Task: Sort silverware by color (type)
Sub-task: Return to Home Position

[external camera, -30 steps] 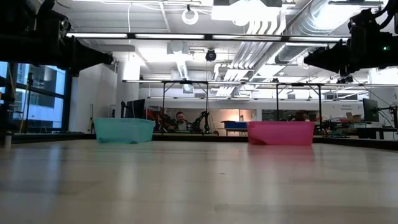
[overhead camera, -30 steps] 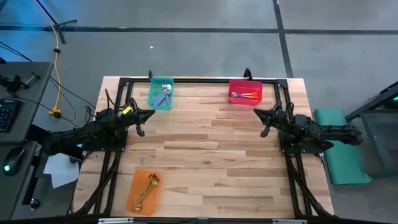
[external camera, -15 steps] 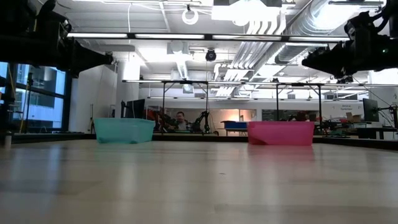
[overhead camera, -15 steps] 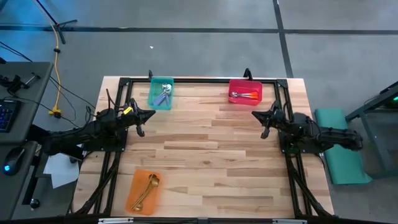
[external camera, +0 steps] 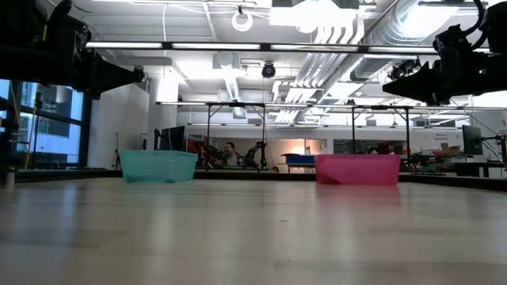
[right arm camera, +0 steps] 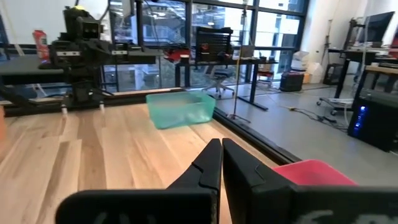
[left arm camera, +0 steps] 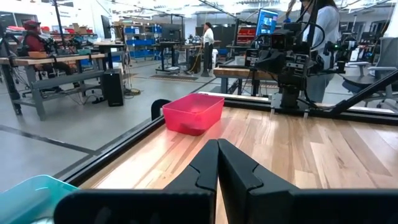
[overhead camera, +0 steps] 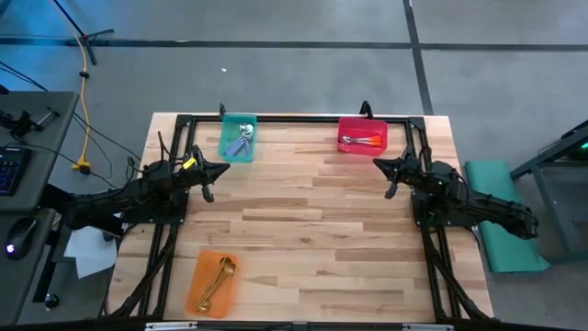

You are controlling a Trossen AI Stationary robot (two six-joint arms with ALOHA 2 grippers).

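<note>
Left gripper (overhead camera: 224, 168) and right gripper (overhead camera: 376, 165) face each other mid-frame, fingers pressed together, empty. No spoon lies on the table (overhead camera: 303, 239) between them. Lavender spoons (overhead camera: 241, 140) sit upper left, orange-handled spoons (overhead camera: 361, 141) upper right, gold spoons (overhead camera: 215, 280) lower left.

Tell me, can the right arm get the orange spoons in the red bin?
Probably yes. The right gripper, shut, hangs close beside the open-topped red bin, and nothing lies between it and the orange-handled spoons inside.
</note>
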